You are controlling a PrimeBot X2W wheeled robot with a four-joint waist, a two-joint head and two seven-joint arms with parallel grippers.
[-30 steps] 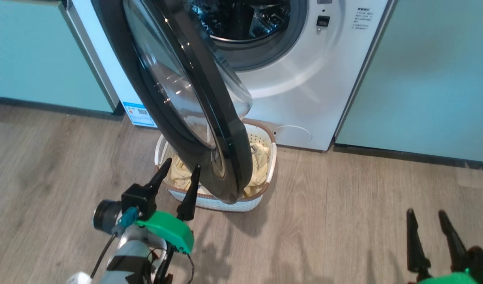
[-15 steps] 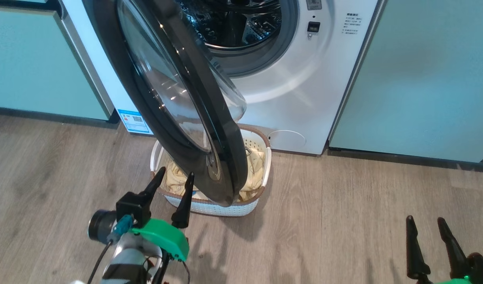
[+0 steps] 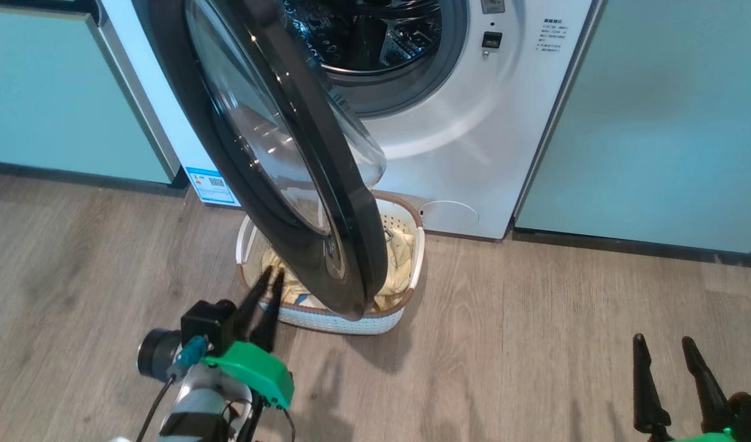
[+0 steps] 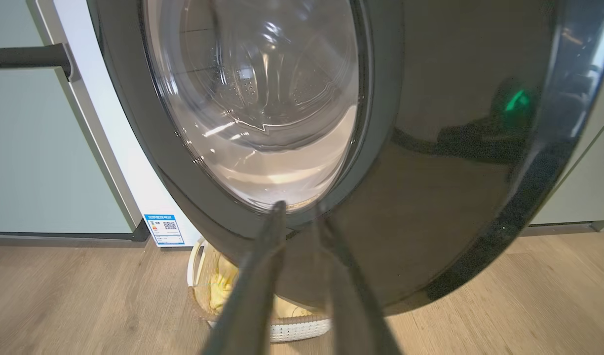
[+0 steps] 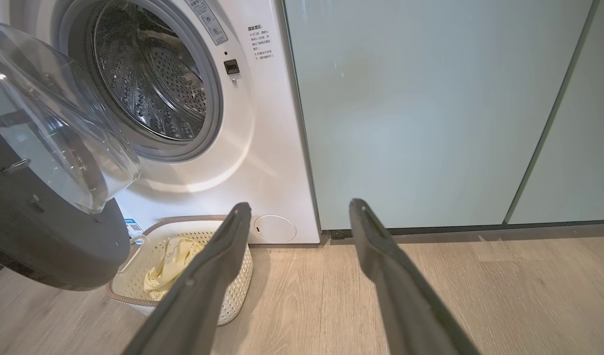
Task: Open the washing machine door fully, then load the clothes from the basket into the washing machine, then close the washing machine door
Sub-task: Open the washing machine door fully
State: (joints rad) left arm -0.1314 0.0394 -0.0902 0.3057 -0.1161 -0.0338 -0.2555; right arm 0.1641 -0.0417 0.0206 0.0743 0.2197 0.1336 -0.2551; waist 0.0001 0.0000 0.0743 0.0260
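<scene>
The white washing machine (image 3: 473, 135) stands between pale-green cabinets (image 3: 658, 123) on a wood-look floor (image 3: 535, 337), with its steel drum (image 3: 363, 31) exposed. The washing machine door (image 3: 357, 239) is swung out only partway on its left-side hinge. Its glossy black ring and clear glass bowl (image 3: 259, 123) hang over the basket (image 3: 326, 320). The basket sits on the floor just in front of the machine, below the door's lower edge. The pale yellow clothes (image 3: 403, 252) lie inside the basket, partly hidden by the door.

The left tool (image 3: 272, 273) is raised near the basket's front left corner, close to the outer face of the door. Its fingers are drawn near each other with a slim gap between them and nothing in it. The right tool (image 3: 662, 339) is low at the right, well apart from the machine, with its fingers spread and empty. A small blue label sticker (image 3: 211, 184) sits low on the washer's front.
</scene>
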